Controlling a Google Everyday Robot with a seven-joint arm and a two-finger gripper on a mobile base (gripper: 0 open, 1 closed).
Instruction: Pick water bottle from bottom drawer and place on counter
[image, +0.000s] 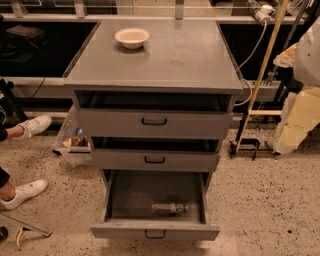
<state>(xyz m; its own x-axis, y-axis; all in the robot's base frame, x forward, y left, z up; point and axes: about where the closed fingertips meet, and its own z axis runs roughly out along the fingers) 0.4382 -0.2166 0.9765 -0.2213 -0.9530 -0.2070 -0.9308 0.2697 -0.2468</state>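
1. A cream bowl (132, 37) sits at the upper left of the counter (175, 62)
2. Two upper drawers (154, 122) stand slightly open above the bottom drawer (155, 231), which is pulled far out
3. The water bottle (170, 208) lies on its side near the drawer's front, uncovered
4. White shoes (31, 126) are at the left edge
5. The gripper (289, 137) hangs blurred at the right edge, well apart from the bottle; I cannot tell whether it is open or closed

The robot arm (307, 55) at the right edge is bulky, white above, pale yellow below, narrowing to the gripper (281, 145) low down.
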